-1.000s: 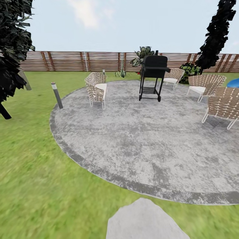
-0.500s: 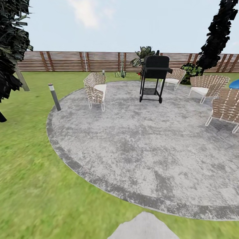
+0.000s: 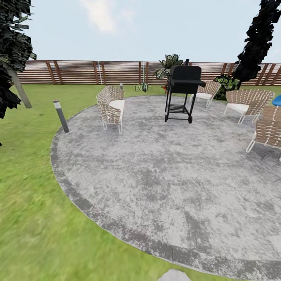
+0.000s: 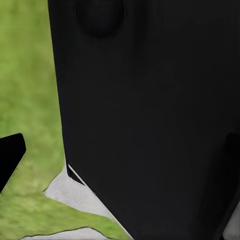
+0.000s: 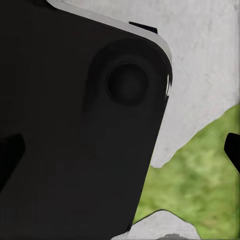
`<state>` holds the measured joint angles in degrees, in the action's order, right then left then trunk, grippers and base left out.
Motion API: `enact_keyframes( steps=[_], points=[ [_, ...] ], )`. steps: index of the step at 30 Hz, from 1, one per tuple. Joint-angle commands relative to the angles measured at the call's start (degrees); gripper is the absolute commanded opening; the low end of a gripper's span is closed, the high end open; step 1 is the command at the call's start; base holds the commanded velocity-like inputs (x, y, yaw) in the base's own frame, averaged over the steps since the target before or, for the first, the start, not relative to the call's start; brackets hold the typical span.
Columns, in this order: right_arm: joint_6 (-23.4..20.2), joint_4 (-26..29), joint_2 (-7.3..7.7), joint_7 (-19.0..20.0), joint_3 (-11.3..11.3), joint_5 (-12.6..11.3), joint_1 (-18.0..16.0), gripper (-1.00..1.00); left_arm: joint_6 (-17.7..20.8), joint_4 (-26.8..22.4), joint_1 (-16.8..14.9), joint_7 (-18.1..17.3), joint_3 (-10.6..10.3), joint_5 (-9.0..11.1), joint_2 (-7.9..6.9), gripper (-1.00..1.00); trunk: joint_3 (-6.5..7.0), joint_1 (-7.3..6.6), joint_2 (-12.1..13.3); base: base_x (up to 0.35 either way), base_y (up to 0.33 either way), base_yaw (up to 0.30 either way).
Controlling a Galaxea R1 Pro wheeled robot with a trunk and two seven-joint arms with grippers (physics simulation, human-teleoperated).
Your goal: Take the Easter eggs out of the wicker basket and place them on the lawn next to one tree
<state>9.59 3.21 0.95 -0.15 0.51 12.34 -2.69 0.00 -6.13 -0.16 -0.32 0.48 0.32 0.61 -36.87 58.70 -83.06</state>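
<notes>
Four woven chairs [image 3: 112,108] ring mottled round stone patio [image 3: 164,175] on grass; fingers' spread can't be told.

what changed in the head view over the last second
The camera moved, not the garden: the robot rolled straight forward, so the grey stepping stone slid nearly off the bottom edge and the patio came closer. The grill, chairs and bollard light kept their places. Nothing was grasped or released.
</notes>
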Motion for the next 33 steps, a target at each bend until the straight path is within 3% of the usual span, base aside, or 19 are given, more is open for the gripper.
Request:
enact_keyframes(
  steps=[1,33],
  points=[
    [0.2,0.0,0.01,0.0,0.0,0.3,0.0,1.00,0.0,0.0,0.0,0.0,0.0,0.0,0.01,1.00,-0.05,0.03,0.0,0.337,0.000,0.000],
    [0.2,0.0,0.19,0.0,-0.2,-0.2,0.0,1.00,0.0,0.0,0.0,-0.3,0.0,-0.1,0.01,1.00,-0.05,0.03,0.0,0.336,0.000,-0.005]
  ],
)
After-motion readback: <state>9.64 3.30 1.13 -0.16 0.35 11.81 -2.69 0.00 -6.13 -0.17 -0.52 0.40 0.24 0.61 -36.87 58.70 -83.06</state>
